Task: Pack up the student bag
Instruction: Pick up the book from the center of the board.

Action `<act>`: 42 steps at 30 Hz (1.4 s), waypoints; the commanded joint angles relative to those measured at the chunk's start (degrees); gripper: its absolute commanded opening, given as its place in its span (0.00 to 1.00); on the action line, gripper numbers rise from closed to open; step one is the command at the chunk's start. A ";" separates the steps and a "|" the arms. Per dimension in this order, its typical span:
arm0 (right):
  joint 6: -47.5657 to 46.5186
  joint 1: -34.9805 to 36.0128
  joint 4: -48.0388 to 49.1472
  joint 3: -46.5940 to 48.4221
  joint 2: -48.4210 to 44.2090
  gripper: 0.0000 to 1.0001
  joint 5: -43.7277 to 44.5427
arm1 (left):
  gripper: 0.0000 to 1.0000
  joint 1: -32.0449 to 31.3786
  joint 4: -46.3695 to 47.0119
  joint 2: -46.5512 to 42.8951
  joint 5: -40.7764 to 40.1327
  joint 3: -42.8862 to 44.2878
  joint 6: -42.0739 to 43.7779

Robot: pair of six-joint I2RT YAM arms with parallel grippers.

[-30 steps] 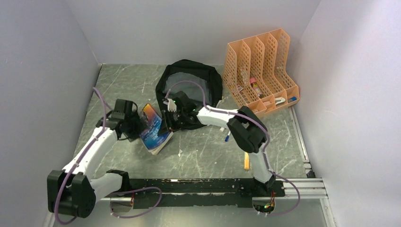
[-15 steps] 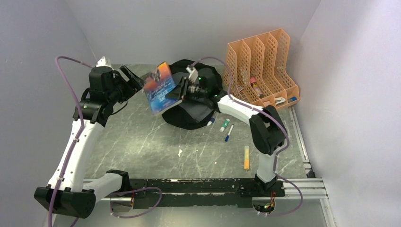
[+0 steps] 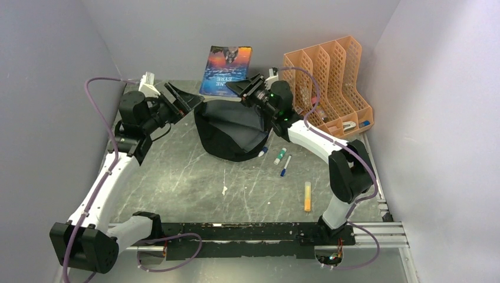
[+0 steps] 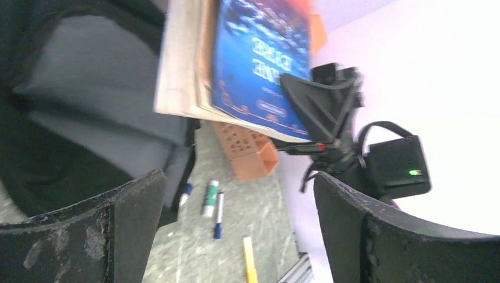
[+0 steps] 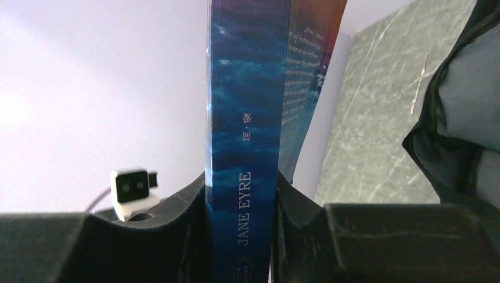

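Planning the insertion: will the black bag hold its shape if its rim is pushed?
Probably not; the student bag lies slumped and folded, so it looks floppy. Being soft fabric, it would likely slide or crumple rather than tip.

Floppy black student bag (image 3: pixel 227 139) lies slumped, seemingly open.

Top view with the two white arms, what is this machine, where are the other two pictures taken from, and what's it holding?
Two robot arms are bolted at the near edge of the table; the top view looks down from behind them. The other pictures come from wrist cameras, so the dark shapes at the bottom are each arm's own fingers. The right gripper clamps a book, Jane Eyre, by the black bag. The left gripper is open and empty. On the table are pens and an orange organiser.
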 commanded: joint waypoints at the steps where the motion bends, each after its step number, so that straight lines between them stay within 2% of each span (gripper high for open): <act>1: 6.75 1.27 10.32 0.88 -4.85 0.00 13.73 | 0.98 -1.72 18.96 -0.25 4.61 -2.72 -7.81; 4: 8.23 2.05 9.30 0.63 -5.68 0.00 17.94 | 0.98 -3.15 24.76 0.29 3.14 -4.97 -11.76; 7: 10.58 2.45 8.44 0.58 -5.86 0.00 19.29 | 0.98 -6.87 28.75 0.78 -1.64 -6.55 -13.16; 12: 12.05 3.41 8.93 -0.80 -7.38 0.00 20.78 | 0.98 -12.73 30.87 1.81 -10.20 -8.02 -14.80; 17: 12.28 4.21 9.38 -2.20 -9.45 0.00 20.85 | 0.98 -15.41 34.20 5.47 -12.53 -7.59 -16.12; 29: 12.45 6.14 8.39 -3.23 -12.14 0.00 20.77 | 0.98 -17.55 40.19 11.57 -17.43 -4.96 -18.17; 40: 10.79 6.84 7.37 -4.12 -13.54 0.00 21.46 | 0.98 -17.59 39.54 13.19 -21.95 -1.39 -19.20; 42: 10.73 6.88 7.47 -4.35 -13.71 0.00 21.23 | 0.94 -17.57 38.79 13.88 -21.95 -0.66 -19.69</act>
